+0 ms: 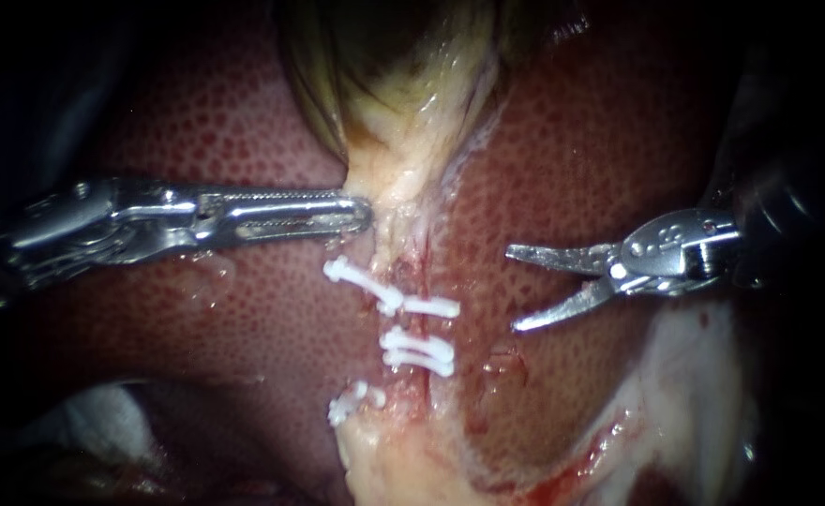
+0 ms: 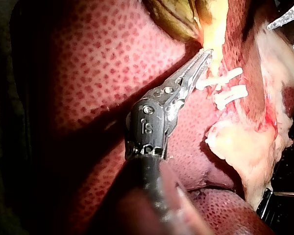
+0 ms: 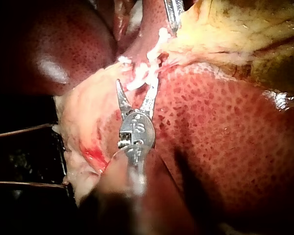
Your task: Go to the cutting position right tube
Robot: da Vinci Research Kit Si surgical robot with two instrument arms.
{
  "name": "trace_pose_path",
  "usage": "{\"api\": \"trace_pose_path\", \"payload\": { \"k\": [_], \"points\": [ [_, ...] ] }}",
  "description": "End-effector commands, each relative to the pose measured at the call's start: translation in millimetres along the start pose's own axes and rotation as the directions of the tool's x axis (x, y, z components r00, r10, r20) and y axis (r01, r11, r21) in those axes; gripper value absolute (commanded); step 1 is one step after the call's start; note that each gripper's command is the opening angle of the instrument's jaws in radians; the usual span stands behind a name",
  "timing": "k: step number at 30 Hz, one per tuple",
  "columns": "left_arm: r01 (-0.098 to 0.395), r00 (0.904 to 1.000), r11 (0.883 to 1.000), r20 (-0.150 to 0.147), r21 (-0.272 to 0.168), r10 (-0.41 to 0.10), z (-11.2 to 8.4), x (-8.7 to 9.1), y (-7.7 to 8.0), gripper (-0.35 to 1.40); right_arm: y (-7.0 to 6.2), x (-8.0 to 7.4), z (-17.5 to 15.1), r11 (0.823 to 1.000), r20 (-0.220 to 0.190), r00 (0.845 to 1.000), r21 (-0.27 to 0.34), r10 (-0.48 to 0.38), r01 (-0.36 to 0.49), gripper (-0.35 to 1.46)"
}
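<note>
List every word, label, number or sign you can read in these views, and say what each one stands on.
Quotable text: none.
Left instrument: small stamped marks on its wrist joint, too small to read reliably.
Right instrument: stamped marks likewise, too small to read.
Clips, liver: no writing.

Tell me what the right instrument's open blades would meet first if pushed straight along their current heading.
Probably the white plastic clips, which lie directly ahead of the slender silver right instrument. Depth is unclear, so the blades might pass above them.
</note>
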Motion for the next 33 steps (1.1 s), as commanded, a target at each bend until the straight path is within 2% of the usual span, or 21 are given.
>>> {"api": "trace_pose_path", "payload": {
  "k": [1, 5, 9, 13, 16, 23, 29, 33],
  "points": [
    [0.000, 1.0000, 1.000, 0.000, -0.002, 0.000, -0.1, 0.1, 0.0, -0.35, 0.0, 0.0, 0.0, 1.000, 0.000, 1.000, 0.000, 0.000, 0.000, 1.43],
    [0.005, 1.0000, 1.000, 0.000, -0.009, -0.005, -1.9, 1.1, -0.3, -0.35, 0.0, -0.1, 0.1, 1.000, 0.000, 1.000, 0.000, 0.000, 0.000, 1.43],
    [0.026, 0.9991, 1.000, -0.033, 0.008, -0.025, -4.9, 3.3, -0.6, -0.35, 0.1, -0.2, 0.2, 1.000, 0.000, 1.000, -0.001, -0.001, 0.001, 1.43],
    [0.016, 0.9982, 1.000, -0.059, 0.015, -0.015, -7.6, 5.2, -0.1, -0.35, 0.1, -0.2, 0.5, 1.000, -0.001, 1.000, 0.000, -0.001, 0.001, 1.43],
    [0.005, 0.9973, 1.000, -0.073, 0.020, -0.003, -8.9, 6.1, 0.6, -0.35, 0.0, -0.2, 0.8, 1.000, -0.002, 1.000, 0.002, -0.001, 0.001, 1.43],
    [-0.007, 0.9959, 1.000, -0.090, 0.024, 0.010, -9.7, 6.8, 1.9, -0.35, 0.0, -0.1, 1.2, 1.000, -0.002, 1.000, 0.003, -0.007, 0.007, 1.43],
    [-0.007, 0.9959, 1.000, -0.090, 0.024, 0.010, -9.8, 6.7, 2.0, -0.35, -0.1, -0.3, 1.9, 1.000, -0.006, 1.000, -0.002, 0.015, -0.015, 1.43],
    [-0.007, 0.9959, 1.000, -0.090, 0.024, 0.010, -9.8, 6.7, 2.0, -0.35, -0.1, -1.0, 3.1, 0.999, 0.008, 0.999, 0.005, 0.040, -0.040, 1.43]
  ]
}}
